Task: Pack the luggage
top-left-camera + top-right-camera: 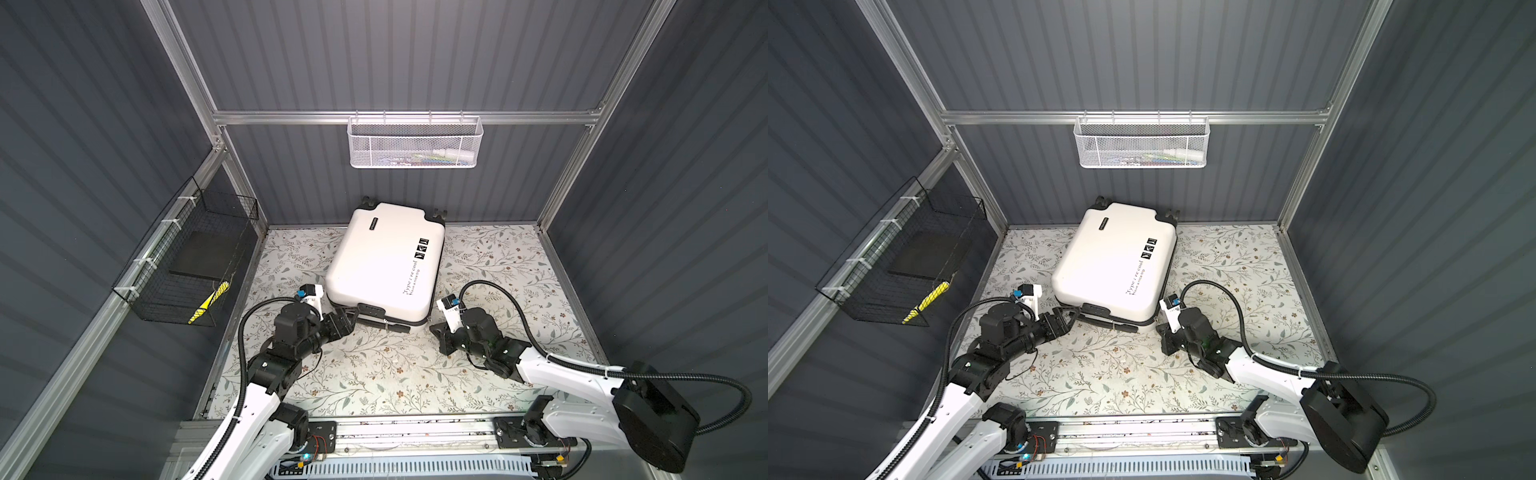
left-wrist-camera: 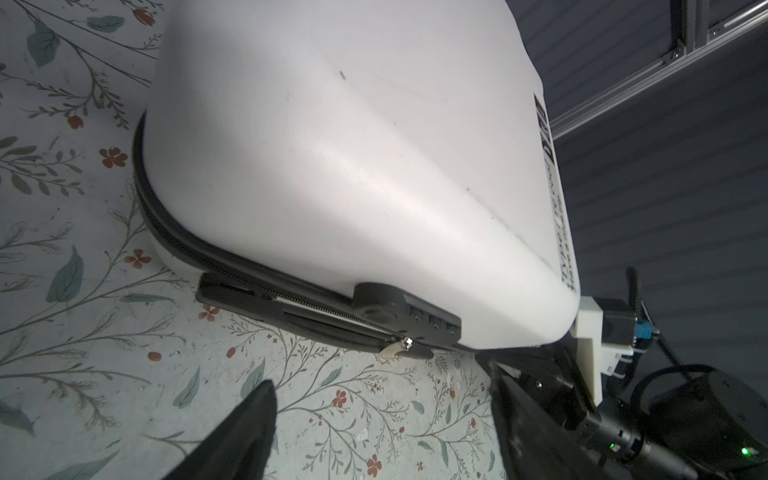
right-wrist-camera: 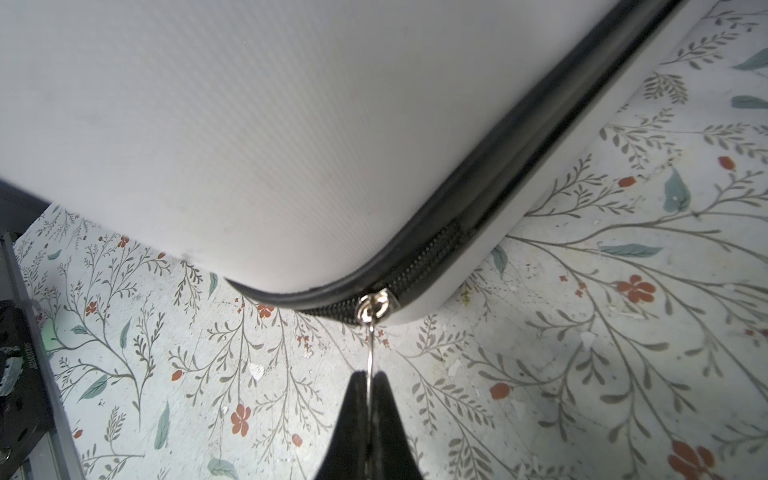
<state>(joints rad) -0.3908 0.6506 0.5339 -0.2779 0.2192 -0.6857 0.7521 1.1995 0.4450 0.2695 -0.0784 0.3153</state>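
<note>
The luggage [image 1: 382, 262] [image 1: 1113, 262] lies flat and closed on the floral table, wheels toward the back wall. In the right wrist view its black zip rounds a corner [image 3: 436, 249], with the silver slider [image 3: 374, 309] there. My right gripper [image 3: 369, 379] [image 1: 435, 329] is shut on the thin metal zipper pull [image 3: 370, 353]. My left gripper [image 2: 382, 415] [image 1: 352, 321] is open over bare table, just short of the luggage's near edge. A second zip slider with a pale tab [image 2: 395, 351] lies beyond its fingers [image 2: 249, 428], below the black lock [image 2: 407, 307].
A white mesh basket [image 1: 413, 143] with small items hangs on the back wall. On the left wall a black wire basket [image 1: 187, 266] holds a dark flat thing and a yellow item [image 1: 208, 301]. The floral table top [image 1: 374, 374] is walled by the aluminium frame.
</note>
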